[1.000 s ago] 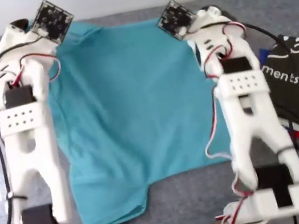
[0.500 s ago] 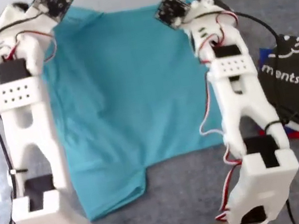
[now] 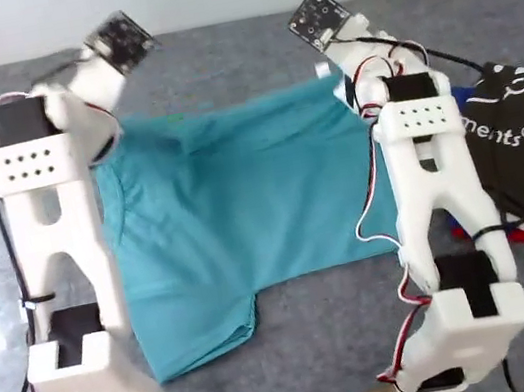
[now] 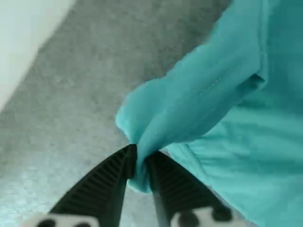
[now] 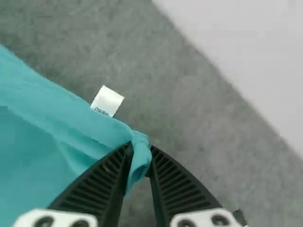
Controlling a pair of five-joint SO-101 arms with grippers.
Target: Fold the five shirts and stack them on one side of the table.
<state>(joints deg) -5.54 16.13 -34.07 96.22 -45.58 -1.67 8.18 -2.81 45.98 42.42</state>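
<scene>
A teal shirt (image 3: 234, 211) lies spread on the grey table between my two arms, its far edge lifted and folded toward the near side. My left gripper (image 4: 138, 163) is shut on the far left corner of the teal shirt (image 4: 222, 109), pinching a fold of cloth. My right gripper (image 5: 138, 163) is shut on the far right corner of the teal shirt (image 5: 42, 132), close to a small white label (image 5: 107, 102). In the high view the left arm (image 3: 49, 223) and the right arm (image 3: 431, 176) stand over the shirt's two sides.
A pile of dark shirts (image 3: 522, 145) with white print lies at the right, with a red and blue edge beneath it. Grey carpet-like table surface (image 3: 248, 56) lies beyond the shirt, bounded by a pale wall at the far edge.
Both arms have pulled back toward the near side, dragging the shirt's far edge with them. The cloth that reached the far table edge now ends a little short of it.
</scene>
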